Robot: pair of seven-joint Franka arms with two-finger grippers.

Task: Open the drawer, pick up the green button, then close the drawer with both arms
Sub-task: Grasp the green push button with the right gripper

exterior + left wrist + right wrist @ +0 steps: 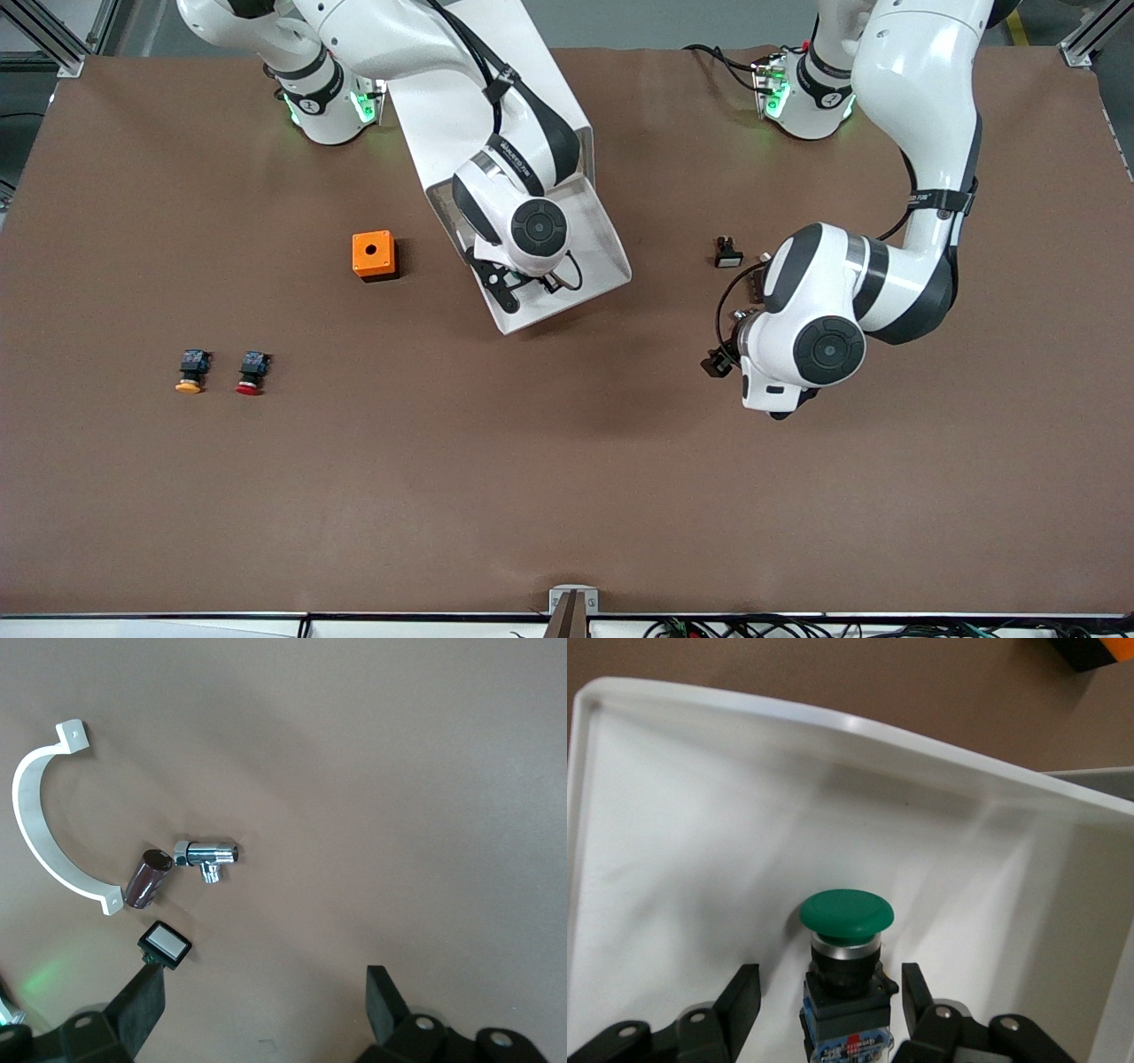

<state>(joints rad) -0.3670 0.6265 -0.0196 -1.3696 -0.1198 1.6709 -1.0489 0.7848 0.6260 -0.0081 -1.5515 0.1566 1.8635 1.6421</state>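
The drawer (567, 312) stands pulled out of the white cabinet (461, 80) toward the front camera. In it lies the green-capped button (847, 912), with a black and blue body, on the white drawer floor near the rim (833, 722). My right gripper (828, 985) is down in the drawer, open, one finger on each side of the button's body with a small gap showing. In the front view the right hand (509, 282) hides the button. My left gripper (264, 1005) hangs open and holds nothing, over bare table at the left arm's end (719, 361).
An orange box (373, 255) stands beside the drawer toward the right arm's end. Orange-capped (190, 370) and red-capped (252, 372) buttons lie nearer the front camera. By the left gripper lie a white-faced switch (165, 944), a chrome fitting (208, 855), a dark cylinder (146, 877) and a curved white bracket (35, 828).
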